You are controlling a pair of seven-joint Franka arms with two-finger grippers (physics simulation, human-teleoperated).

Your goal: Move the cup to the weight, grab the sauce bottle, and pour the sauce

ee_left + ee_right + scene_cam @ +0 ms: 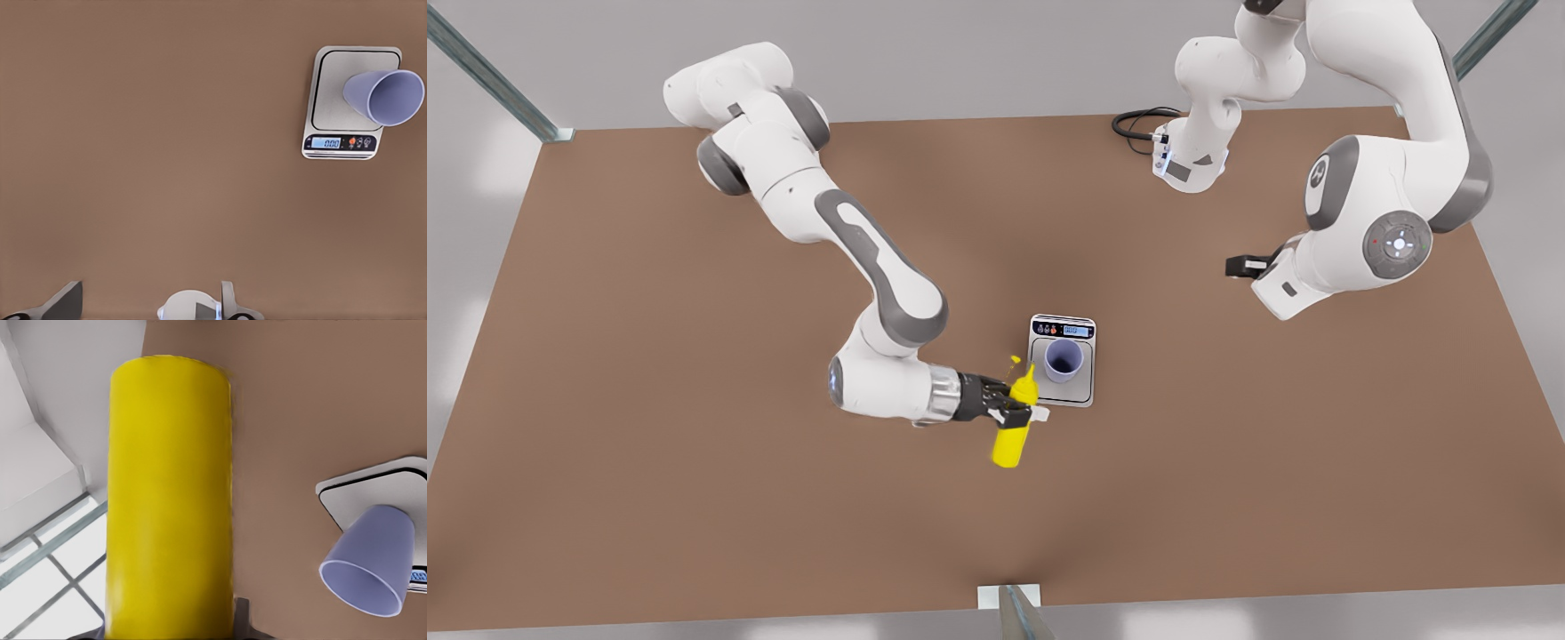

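Observation:
The lavender-blue cup (1064, 358) stands upright on the steel platform of the silver-grey scale (1062, 393), below its black display strip. My right gripper (1009, 411), on the front view's left, is shut on the yellow sauce bottle (1011, 437). It holds the bottle above the table, just left of the scale, with the nozzle tilted up toward the cup. The bottle (170, 500) fills the right wrist view, with the cup (370, 560) beside it. My left gripper (152, 287) waits open and high, with the scale (337, 100) and cup (387, 97) far off.
A black cable (1138, 124) loops near the arm base at the back. Metal frame posts stand at the table's far corners, and a bracket (1009, 597) sits at the middle of its front edge. Brown tabletop (694, 462) spreads around the scale.

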